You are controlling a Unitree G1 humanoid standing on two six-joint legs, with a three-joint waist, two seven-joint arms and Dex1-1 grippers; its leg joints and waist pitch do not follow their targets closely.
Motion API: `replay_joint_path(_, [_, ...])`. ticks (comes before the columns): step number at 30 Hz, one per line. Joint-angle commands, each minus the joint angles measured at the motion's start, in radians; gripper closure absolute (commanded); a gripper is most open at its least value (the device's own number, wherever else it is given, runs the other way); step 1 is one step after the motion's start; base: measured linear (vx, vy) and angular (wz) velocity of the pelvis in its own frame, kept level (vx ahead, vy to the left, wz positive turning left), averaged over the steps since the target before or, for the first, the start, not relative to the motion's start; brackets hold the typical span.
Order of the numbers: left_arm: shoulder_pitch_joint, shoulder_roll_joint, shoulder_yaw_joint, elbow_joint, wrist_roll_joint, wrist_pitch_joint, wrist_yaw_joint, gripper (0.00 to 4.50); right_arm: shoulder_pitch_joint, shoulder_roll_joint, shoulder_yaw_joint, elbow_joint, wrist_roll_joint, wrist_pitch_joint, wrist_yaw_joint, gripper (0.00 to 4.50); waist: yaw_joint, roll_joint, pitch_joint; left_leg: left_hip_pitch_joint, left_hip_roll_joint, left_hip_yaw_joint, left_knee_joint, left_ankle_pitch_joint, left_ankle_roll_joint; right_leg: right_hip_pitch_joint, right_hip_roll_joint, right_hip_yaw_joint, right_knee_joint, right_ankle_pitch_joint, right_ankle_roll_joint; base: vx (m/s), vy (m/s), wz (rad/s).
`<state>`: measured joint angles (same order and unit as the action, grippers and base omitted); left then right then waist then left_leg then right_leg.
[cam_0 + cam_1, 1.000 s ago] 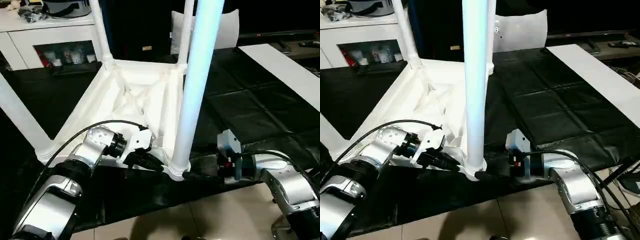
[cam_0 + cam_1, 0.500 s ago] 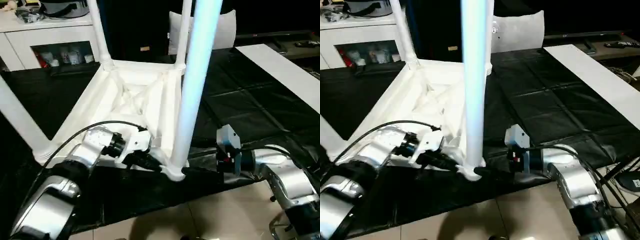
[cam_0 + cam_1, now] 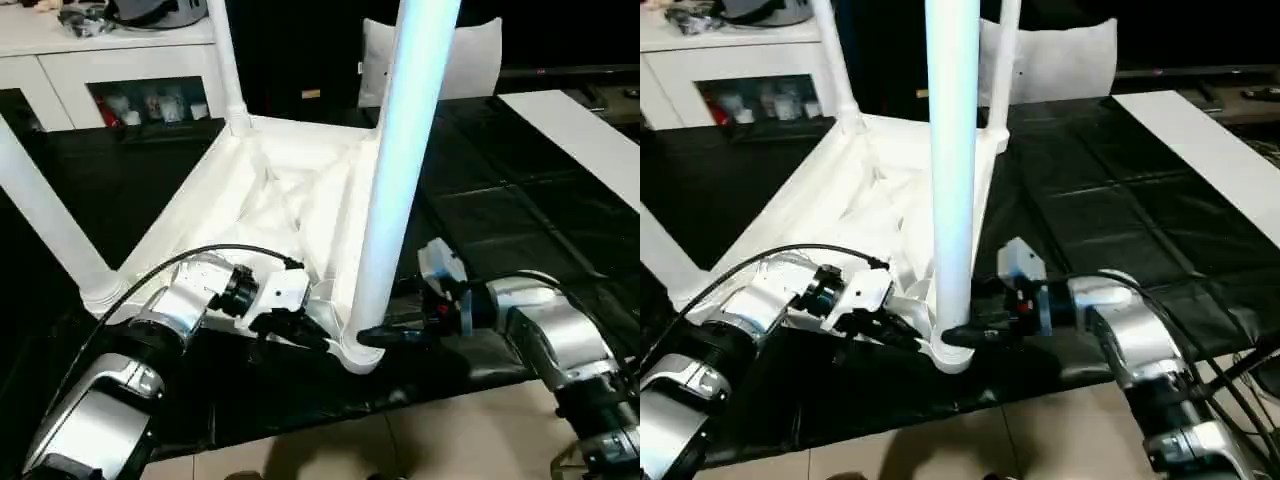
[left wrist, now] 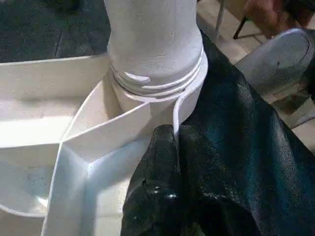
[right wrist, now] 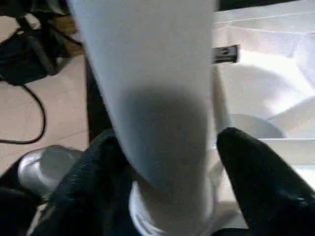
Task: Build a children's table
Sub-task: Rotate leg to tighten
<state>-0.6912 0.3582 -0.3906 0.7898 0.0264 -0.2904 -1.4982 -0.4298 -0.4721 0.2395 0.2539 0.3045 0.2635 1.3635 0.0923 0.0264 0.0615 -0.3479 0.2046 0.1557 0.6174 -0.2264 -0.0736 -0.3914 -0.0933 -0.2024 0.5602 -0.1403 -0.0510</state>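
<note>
Right hand (image 5: 162,196): two black fingers (image 5: 261,177) straddle the base of the near leg (image 3: 400,170), one each side, closed onto the tube just above its threaded collar. Left hand (image 4: 167,167): fingers pressed together on the thin rim of the tabletop (image 3: 270,200) right beside the near corner socket (image 3: 358,352), bracing that corner.

Step in hand, by my read: seating the last leg. Thread rings sit just above the socket lip in the left wrist view, so it looks not fully home. Next move probably calls for twisting the leg about its own axis while the left hand resists the torque; keep the tube plumb or the threads could cross.

Table state: tabletop lies upside down on black sheeting on the work table, ribbed underside up, diagonal ribs meeting mid-panel. Three other legs stand in their sockets: far-left leg (image 3: 225,60), far-right leg (image 3: 1006,60), near-left leg (image 3: 50,225), which leans outward. All white plastic, tapered.
</note>
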Motion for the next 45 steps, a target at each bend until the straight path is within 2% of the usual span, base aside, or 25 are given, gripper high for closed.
replay_joint_path(1, [-0.013, -0.002, -0.038, -0.004, 0.031, -0.012, -0.019, 4.5, -0.017, 0.0, 0.006, 0.018, 0.003, 0.011, 0.019, 1.57, -0.001, -0.006, -0.086, 0.001, 0.046, -0.003, -0.071, -0.078, 0.069, 0.066, -0.083, 0.081, -0.064, -0.339, -0.072, 0.0, 0.0, 0.0])
replay_joint_path(13, [-0.014, 0.006, -0.034, 0.007, 0.041, -0.009, -0.022, 4.5, -0.035, 0.004, 0.023, 0.044, -0.003, 0.034, 0.033, 2.44, -0.001, -0.006, -0.088, -0.001, 0.046, -0.004, -0.071, -0.074, 0.066, 0.066, -0.081, 0.079, -0.063, -0.331, -0.07, 0.0, 0.0, 0.0])
replay_joint_path(16, [-0.011, 0.005, -0.024, 0.002, 0.028, 0.025, -0.02, 4.5, -0.029, 0.014, 0.022, 0.033, 0.005, 0.05, 0.03, 2.53, -0.002, -0.006, -0.087, 0.0, 0.046, -0.004, -0.071, -0.078, 0.066, 0.066, -0.081, 0.079, -0.064, -0.337, -0.069, 0.0, 0.0, 0.0])
replay_joint_path(21, [0.018, 0.021, 0.006, -0.087, 0.01, 0.176, 0.027, 4.5, 0.019, 0.055, -0.011, -0.033, 0.022, 0.098, -0.087, 2.54, -0.003, 0.011, -0.087, 0.001, 0.051, -0.009, -0.075, -0.088, 0.051, 0.067, -0.083, 0.079, -0.062, -0.32, -0.082, 0.0, 0.0, 0.0])
replay_joint_path(23, [0.029, 0.025, 0.014, -0.112, 0.016, 0.203, 0.061, 4.5, 0.036, 0.069, -0.01, -0.048, -0.002, 0.092, -0.142, 2.54, -0.009, 0.007, -0.083, 0.001, 0.047, -0.006, -0.076, -0.097, 0.043, 0.065, -0.081, 0.079, -0.066, -0.333, -0.078, 0.0, 0.0, 0.0])
replay_joint_path(24, [0.034, 0.026, 0.018, -0.123, 0.02, 0.214, 0.081, 4.5, 0.045, 0.075, -0.008, -0.054, -0.018, 0.086, -0.17, 2.54, -0.013, 0.005, -0.082, 0.0, 0.035, -0.003, -0.074, -0.12, 0.041, 0.069, -0.078, 0.073, -0.075, -0.394, -0.054, 0.0, 0.0, 0.0])
replay_joint_path(27, [0.077, 0.002, 0.038, -0.216, 0.002, 0.335, 0.145, 4.5, 0.066, 0.147, -0.03, -0.068, -0.056, 0.113, -0.334, 2.55, -0.026, 0.003, -0.073, 0.008, 0.028, -0.001, -0.071, -0.167, 0.026, 0.062, -0.077, 0.061, -0.097, -0.517, 0.0, 0.0, 0.0, 0.0])
replay_joint_path(28, [0.089, -0.011, 0.044, -0.24, -0.008, 0.368, 0.163, 4.5, 0.07, 0.173, -0.039, -0.07, -0.062, 0.126, -0.383, 2.55, -0.041, 0.009, -0.063, 0.016, 0.023, -0.002, -0.067, -0.213, 0.014, 0.054, -0.074, 0.045, -0.116, -0.591, 0.026, 0.0, 0.0, 0.0])
replay_joint_path(29, [0.096, -0.027, 0.048, -0.251, -0.012, 0.381, 0.185, 4.5, 0.07, 0.197, -0.049, -0.067, -0.063, 0.136, -0.422, 2.56, -0.061, 0.01, -0.063, 0.027, 0.014, -0.004, -0.056, -0.263, 0.004, 0.053, -0.069, 0.02, -0.134, -0.65, 0.071, 0.0, 0.0, 0.0])
replay_joint_path(30, [0.11, -0.054, 0.044, -0.28, -0.015, 0.413, 0.216, 4.5, 0.065, 0.235, -0.061, -0.058, -0.072, 0.14, -0.488, 2.56, -0.087, 0.011, -0.064, 0.02, 0.014, -0.011, -0.052, -0.292, 0.004, 0.061, -0.064, 0.003, -0.143, -0.654, 0.106, 0.0, 0.0, 0.0])
replay_joint_path(31, [0.113, -0.062, 0.043, -0.289, -0.016, 0.424, 0.223, 4.5, 0.063, 0.245, -0.064, -0.053, -0.077, 0.139, -0.507, 2.57, -0.095, 0.018, -0.066, 0.018, 0.023, -0.016, -0.056, -0.308, 0.005, 0.068, -0.062, -0.003, -0.144, -0.642, 0.115, 0.0, 0.0, 0.0])
replay_joint_path(32, [0.115, -0.066, 0.042, -0.294, -0.017, 0.429, 0.226, 4.5, 0.062, 0.25, -0.065, -0.051, -0.079, 0.138, -0.516, 2.57, -0.119, 0.032, -0.064, 0.013, 0.052, -0.034, -0.074, -0.37, 0.012, 0.084, -0.065, -0.007, -0.137, -0.589, 0.107, 0.0, 0.0, 0.0])
replay_joint_path(33, [0.123, -0.09, 0.037, -0.316, -0.01, 0.457, 0.262, 4.5, 0.056, 0.276, -0.069, -0.043, -0.093, 0.137, -0.574, 2.57, -0.134, 0.04, -0.053, -0.014, 0.11, -0.07, -0.126, -0.514, 0.014, 0.117, -0.061, 0.012, -0.06, -0.499, 0.09, -0.052, 0.028, -0.08])
replay_joint_path(34, [0.126, -0.106, 0.034, -0.325, -0.002, 0.47, 0.289, 4.5, 0.052, 0.292, -0.072, -0.037, -0.101, 0.136, -0.611, 2.57, -0.134, 0.04, -0.053, -0.014, 0.11, -0.07, -0.126, -0.514, 0.014, 0.117, -0.061, 0.012, -0.06, -0.499, 0.09, 0.0, 0.0, 0.0])
replay_joint_path(35, [0.122, -0.142, 0.036, -0.326, 0.005, 0.495, 0.335, 4.5, 0.031, 0.329, -0.089, -0.001, -0.119, 0.126, -0.695, 2.57, -0.133, 0.025, -0.04, -0.002, 0.155, -0.083, -0.197, -0.673, -0.011, 0.103, -0.065, 0.118, 0.082, -0.241, 0.006, 0.0, 0.0, 0.0])
replay_joint_path(36, [0.115, -0.165, 0.039, -0.317, 0.014, 0.505, 0.371, 4.5, 0.013, 0.354, -0.104, 0.027, -0.129, 0.118, -0.753, 2.57, -0.125, -0.012, -0.042, 0.041, 0.043, -0.04, -0.108, -0.622, -0.031, 0.048, -0.063, 0.117, -0.053, -0.597, 0.054, 0.0, 0.0, 0.0])
replay_joint_path(37, [0.11, -0.182, 0.042, -0.312, 0.019, 0.515, 0.398, 4.5, -0.003, 0.373, -0.117, 0.05, -0.138, 0.112, -0.803, 2.57, -0.126, -0.04, -0.03, 0.11, -0.046, 0.006, 0.025, -0.446, -0.03, -0.054, -0.057, 0.056, -0.178, -0.924, 0.135, 0.019, -0.058, 0.08])
replay_joint_path(38, [0.109, -0.19, 0.044, -0.316, 0.022, 0.526, 0.413, 4.5, -0.009, 0.384, -0.125, 0.059, -0.145, 0.112, -0.829, 2.57, -0.144, -0.042, -0.028, 0.137, -0.095, 0.035, 0.117, -0.314, 0.005, -0.108, -0.059, 0.038, -0.21, -1.117, 0.167, 0.019, -0.058, 0.08])
replay_joint_path(39, [0.104, -0.211, 0.053, -0.32, 0.031, 0.554, 0.46, 4.5, -0.03, 0.416, -0.151, 0.084, -0.152, 0.119, -0.895, 2.57, -0.151, -0.011, -0.054, -0.009, -0.042, -0.005, 0.034, -0.206, 0.044, 0.084, -0.135, 0.046, -0.146, -0.983, 0.235, 0.091, 0.021, -0.23])
replay_joint_path(40, [0.102, -0.222, 0.057, -0.326, 0.035, 0.574, 0.487, 4.5, -0.039, 0.433, -0.165, 0.093, -0.154, 0.128, -0.928, 2.57, -0.147, -0.001, -0.062, 0.006, -0.028, -0.019, 0.014, -0.203, 0.051, 0.056, -0.109, 0.03, -0.142, -0.897, 0.238, 0.057, 0.036, -0.28])
replay_joint_path(41, [0.098, -0.232, 0.063, -0.327, 0.038, 0.587, 0.513, 4.5, -0.05, 0.448, -0.175, 0.105, -0.158, 0.132, -0.958, 2.57, -0.168, 0.02, -0.073, -0.014, 0.016, -0.047, -0.013, -0.206, 0.045, 0.084, -0.089, 0.005, -0.129, -0.69, 0.215, 0.057, 0.036, -0.28])
replay_joint_path(42, [0.098, -0.232, 0.063, -0.327, 0.038, 0.587, 0.513, 4.5, -0.05, 0.448, -0.175, 0.105, -0.158, 0.132, -0.958, 2.57, -0.17, 0.049, -0.077, -0.017, 0.077, -0.081, -0.047, -0.221, 0.063, 0.1, -0.096, 0.024, -0.083, -0.469, 0.135, 0.0, 0.0, 0.0])
replay_joint_path(43, [0.091, -0.244, 0.074, -0.323, 0.045, 0.598, 0.553, 4.5, -0.06, 0.46, -0.18, 0.118, -0.16, 0.116, -0.975, 2.22, -0.175, 0.051, -0.072, -0.017, 0.101, -0.092, -0.068, -0.263, 0.078, 0.097, -0.093, 0.039, -0.047, -0.374, 0.093, 0.0, 0.0, 0.0])
replay_joint_path(44, [0.084, -0.25, 0.084, -0.319, 0.053, 0.605, 0.587, 4.5, -0.066, 0.466, -0.18, 0.127, -0.172, 0.087, -0.99, 2.01, -0.183, 0.04, -0.066, -0.012, 0.102, -0.092, -0.082, -0.332, 0.061, 0.085, -0.095, 0.06, -0.03, -0.292, 0.034, 0.0, 0.0, 0.0])
replay_joint_path(45, [0.079, -0.253, 0.093, -0.314, 0.062, 0.604, 0.613, 4.5, -0.069, 0.47, -0.18, 0.134, -0.174, 0.067, -0.994, 1.87, -0.184, 0.011, -0.063, 0.013, 0.034, -0.055, -0.052, -0.355, 0.017, 0.058, -0.099, 0.054, -0.093, -0.444, 0.023, 0.0, 0.0, 0.0])
